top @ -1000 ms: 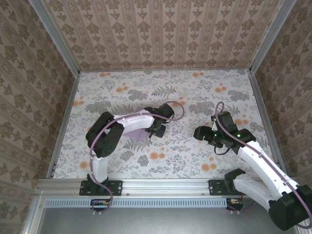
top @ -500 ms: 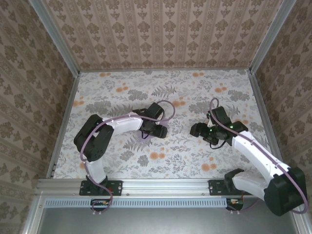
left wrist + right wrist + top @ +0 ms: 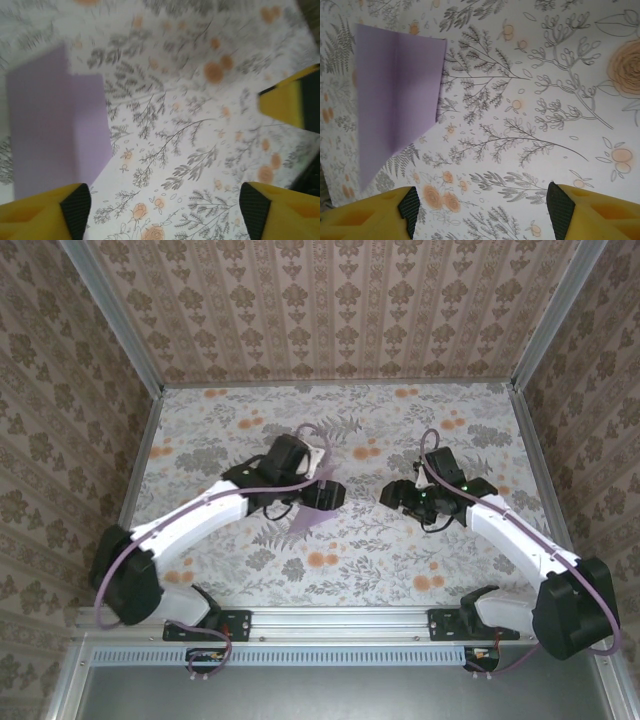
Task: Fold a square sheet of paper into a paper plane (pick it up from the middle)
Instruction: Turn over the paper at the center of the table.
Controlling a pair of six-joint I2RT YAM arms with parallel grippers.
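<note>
1. The paper (image 3: 395,100) sits half-folded, one flap up, on the flowery tablecloth (image 3: 560,125), between the two arms and nearer the left one. It's creased, with one slanted edge running down to a point, so I'd guess we're mid-fold and not at a finished plane yet.
2. Left gripper (image 3: 160,210): jaws wide, nothing in them, fingers well above the sheet. Nobody's gripping the paper, probably so the crease can lie flat.
3. Right gripper (image 3: 479,212): also wide and empty, facing the sheet from the other side. It looks well placed to pin or lift the next flap.
</note>
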